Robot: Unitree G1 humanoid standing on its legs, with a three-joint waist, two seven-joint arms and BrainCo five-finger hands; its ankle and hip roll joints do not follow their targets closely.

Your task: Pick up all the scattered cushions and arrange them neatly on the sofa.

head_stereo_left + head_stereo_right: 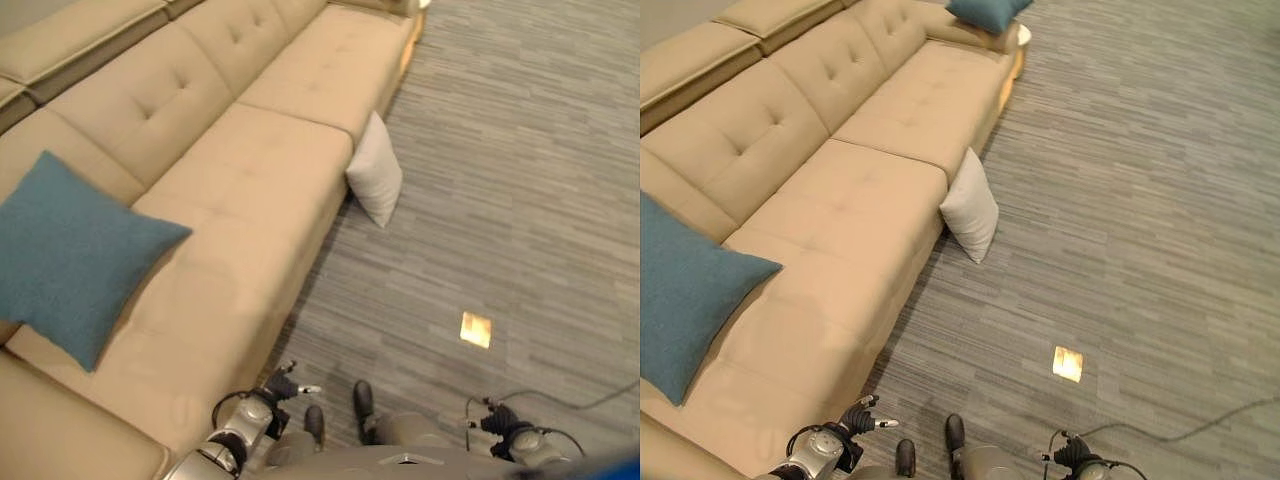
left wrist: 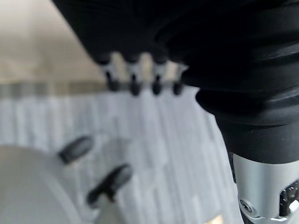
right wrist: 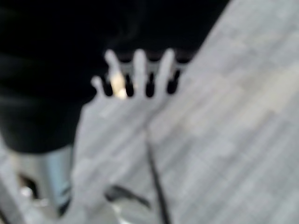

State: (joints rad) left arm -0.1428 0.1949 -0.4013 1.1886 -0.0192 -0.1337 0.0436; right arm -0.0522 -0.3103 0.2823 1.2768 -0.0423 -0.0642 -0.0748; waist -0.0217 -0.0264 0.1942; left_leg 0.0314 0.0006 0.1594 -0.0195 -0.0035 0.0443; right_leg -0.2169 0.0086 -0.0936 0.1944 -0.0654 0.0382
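Note:
A light grey cushion [image 1: 376,182] stands on the carpet, leaning against the front of the beige sofa [image 1: 250,190]. One blue cushion [image 1: 70,255] lies on the sofa's near seat, against the backrest. Another blue cushion [image 1: 985,12] sits at the sofa's far end. My left hand [image 1: 282,386] hangs low beside the sofa's front edge, far from the grey cushion. In the left wrist view its fingers [image 2: 134,78] are straight and hold nothing. My right hand [image 1: 502,420] hangs low over the carpet at my right. Its fingers [image 3: 140,70] are also straight and empty.
Grey striped carpet [image 1: 500,200] spreads to the right of the sofa. A small brass floor plate [image 1: 476,329] is set in the carpet between me and the grey cushion.

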